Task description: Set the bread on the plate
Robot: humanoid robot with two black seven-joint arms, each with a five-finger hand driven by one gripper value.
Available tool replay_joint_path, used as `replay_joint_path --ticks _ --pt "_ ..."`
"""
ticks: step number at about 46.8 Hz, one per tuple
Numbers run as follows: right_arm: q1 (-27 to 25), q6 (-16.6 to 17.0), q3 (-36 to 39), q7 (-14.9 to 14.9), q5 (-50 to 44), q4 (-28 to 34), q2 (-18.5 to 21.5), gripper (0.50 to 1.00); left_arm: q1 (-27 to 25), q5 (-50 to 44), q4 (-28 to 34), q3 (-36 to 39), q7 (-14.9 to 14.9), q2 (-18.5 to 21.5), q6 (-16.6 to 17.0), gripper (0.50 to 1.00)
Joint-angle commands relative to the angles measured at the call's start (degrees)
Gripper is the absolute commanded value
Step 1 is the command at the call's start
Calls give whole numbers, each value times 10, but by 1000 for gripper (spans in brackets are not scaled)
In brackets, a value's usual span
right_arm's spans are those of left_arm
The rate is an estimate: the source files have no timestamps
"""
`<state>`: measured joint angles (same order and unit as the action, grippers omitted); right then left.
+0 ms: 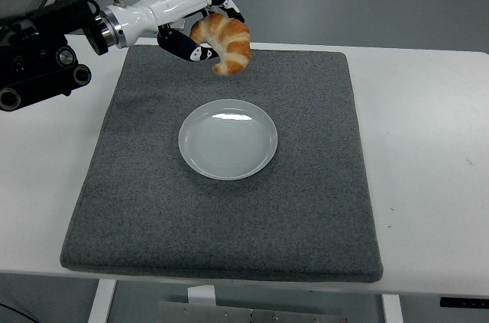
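Nearest the camera is the white table (428, 208), and under its front edge you can just see a bit of metal frame and a small white tag. Most of the tabletop is covered by a big grey mat (229, 239) with a felt-like look, lying flat and roughly square, with bare table showing left and right of it. There are a couple of tiny dark specks on the table at the right side, nothing else.

The plate (228, 140) sits about mid-mat, a bit left of centre. It's pale, round, shallow, and has nothing on it. Nothing stands between it and the arm either, just open mat all round.

Further back, the left hand (200, 31) comes in from the upper left on a white forearm with a black joint block behind it. Its fingers are wrapped round the bread (225, 43), a golden croissant, held up in the air over the far part of the mat, beyond the plate and slightly left of it. Not touching the mat as far as I can tell.

Behind the table is a plain grey floor.
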<state>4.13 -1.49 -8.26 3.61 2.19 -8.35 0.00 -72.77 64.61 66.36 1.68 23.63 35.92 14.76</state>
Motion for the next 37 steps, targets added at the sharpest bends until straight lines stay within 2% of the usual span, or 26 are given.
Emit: replay_joint_path --ticks 1,12,23,37 --pt "0 0 0 0 0 0 0 930 21 25 0 0 0 -13 19 500" --pt "0 0 0 0 0 0 0 930 69 52 0 -1 1 -36 50 500" --pt "0 0 0 0 0 0 0 930 93 52 -15 -1 3 -56 55 500" --pt "0 0 0 0 0 0 0 930 121 52 -17 0 3 -60 55 500"
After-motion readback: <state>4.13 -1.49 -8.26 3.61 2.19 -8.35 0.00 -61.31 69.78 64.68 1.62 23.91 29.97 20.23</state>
